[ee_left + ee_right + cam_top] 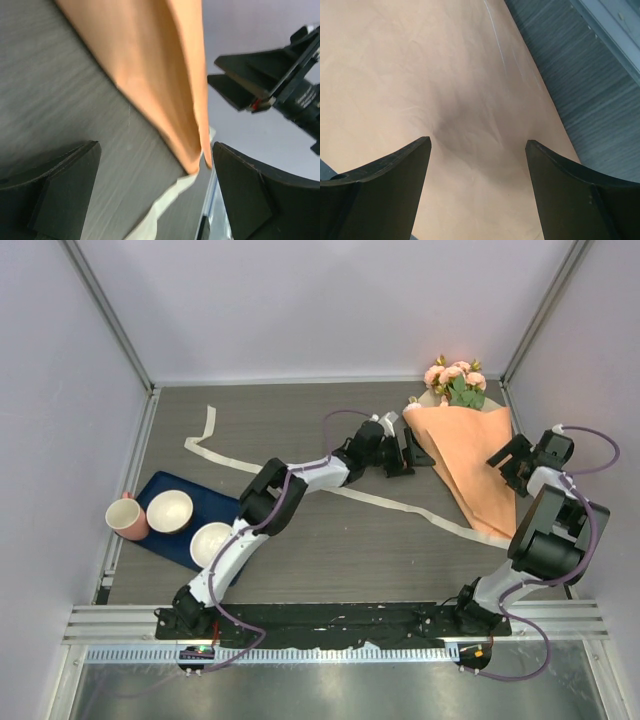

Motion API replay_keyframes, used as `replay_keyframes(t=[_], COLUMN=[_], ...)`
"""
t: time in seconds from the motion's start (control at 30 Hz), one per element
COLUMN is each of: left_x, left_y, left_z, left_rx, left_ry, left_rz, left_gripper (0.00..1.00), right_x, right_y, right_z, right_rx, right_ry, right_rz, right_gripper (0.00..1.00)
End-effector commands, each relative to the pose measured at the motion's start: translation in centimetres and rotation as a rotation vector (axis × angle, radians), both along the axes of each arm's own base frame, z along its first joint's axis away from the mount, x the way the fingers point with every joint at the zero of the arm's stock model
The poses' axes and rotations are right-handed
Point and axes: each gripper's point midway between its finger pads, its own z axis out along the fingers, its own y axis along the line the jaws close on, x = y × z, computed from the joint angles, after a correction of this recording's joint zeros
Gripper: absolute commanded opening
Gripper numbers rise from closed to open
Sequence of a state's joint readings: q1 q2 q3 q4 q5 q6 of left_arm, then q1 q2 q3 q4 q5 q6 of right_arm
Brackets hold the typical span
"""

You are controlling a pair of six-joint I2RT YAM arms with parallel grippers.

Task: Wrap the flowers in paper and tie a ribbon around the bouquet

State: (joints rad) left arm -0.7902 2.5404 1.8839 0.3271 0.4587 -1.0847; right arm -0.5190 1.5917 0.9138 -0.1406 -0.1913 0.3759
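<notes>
1. Top view: I see the bouquet point(470, 475) lying on the table point(300, 420) at the far right. The flowers point(455, 380) point toward the far wall, and the paper point(480, 490) narrows toward the near edge. The ribbon point(380, 500) trails flat from the far left to the cone's narrow end. My left gripper point(405, 452) sits just beside the cone's left edge and my right gripper point(510, 462) beside its right edge. Both are released and empty. A dark blue tray point(215, 502) with two bowls point(170, 510) lies near left, with a pink cup point(127, 517) at its left edge.
2. Left wrist: my fingers point(60, 195) stand wide apart, clamping nothing. The orange cone tapers toward the right finger, and ribbon pokes out at its tip.
3. Right wrist: my fingers point(395, 180) are spread over the paper's orange face, pinching nothing. I cannot tell whether they touch it.
</notes>
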Motion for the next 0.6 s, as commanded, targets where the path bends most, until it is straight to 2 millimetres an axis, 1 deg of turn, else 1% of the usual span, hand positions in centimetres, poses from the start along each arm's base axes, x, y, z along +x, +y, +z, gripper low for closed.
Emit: replay_keyframes(t=[0.0, 0.03, 0.07, 0.1, 0.13, 0.17, 0.2, 0.23, 0.27, 0.3, 0.33, 0.37, 0.47, 0.53, 0.57], left_x=[1.8, 1.9, 1.7, 1.6, 1.9, 1.2, 1.1, 1.4, 1.1, 1.0, 0.9, 0.5, -0.5, -1.0, -1.7], left_y=[-3.4, -3.7, -4.3, -4.7, -5.1, -5.8, -6.0, -6.0, -6.1, -6.0, -5.9, -5.5, -5.1, -5.3, -5.7], left_z=[4.2, 3.9, 4.0, 3.1, 3.0, 2.5, 2.0, 0.6, -0.3, -1.0, -1.1, -2.4, -2.8, -2.8, -3.5], left_rx=[-0.101, -0.095, -0.088, -0.084, -0.086, -0.067, -0.058, -0.037, -0.019, -0.010, 0.005, 0.038, 0.066, 0.055, 0.058], left_ry=[-0.057, -0.055, -0.048, -0.037, -0.048, -0.036, -0.006, 0.014, 0.039, 0.077, 0.089, 0.087, 0.070, 0.091, 0.104], left_rz=[0.091, 0.106, 0.122, 0.140, 0.179, 0.189, 0.212, 0.250, 0.267, 0.303, 0.331, 0.380, 0.453, 0.467, 0.462], left_gripper=[1.00, 1.00, 1.00, 1.00, 1.00, 1.00, 1.00, 1.00, 1.00, 1.00, 1.00, 1.00, 1.00, 1.00, 1.00], right_x=[3.3, 3.2, 3.1, 3.1, 3.3, 3.3, 3.6, 3.4, 3.5, 3.7, 3.6, 3.6, 3.3, 3.2, 3.1], right_y=[-1.3, -1.8, -2.0, -2.1, -2.0, -2.0, -2.3, -2.2, -2.0, -1.8, -1.7, -1.6, -1.6, -1.5, -1.4], right_z=[2.4, 2.5, 2.8, 3.2, 3.8, 4.0, 4.6, 4.3, 4.5, 5.0, 5.1, 5.8, 6.5, 6.8, 6.9], right_rx=[-0.064, -0.070, -0.074, -0.073, -0.069, -0.069, -0.072, -0.058, -0.044, -0.038, -0.032, -0.029, -0.034, -0.030, -0.029], right_ry=[-0.133, -0.128, -0.134, -0.143, -0.156, -0.157, -0.163, -0.141, -0.138, -0.146, -0.148, -0.164, -0.175, -0.172, -0.171], right_rz=[0.059, 0.038, 0.025, 0.018, 0.019, 0.019, 0.008, 0.002, 0.013, 0.019, 0.020, 0.011, 0.000, 0.000, 0.000], right_gripper=[0.83, 0.83, 0.84, 0.84, 0.84, 0.84, 0.84, 0.84, 0.84, 0.83, 0.83, 0.83, 0.83, 0.83, 0.82])
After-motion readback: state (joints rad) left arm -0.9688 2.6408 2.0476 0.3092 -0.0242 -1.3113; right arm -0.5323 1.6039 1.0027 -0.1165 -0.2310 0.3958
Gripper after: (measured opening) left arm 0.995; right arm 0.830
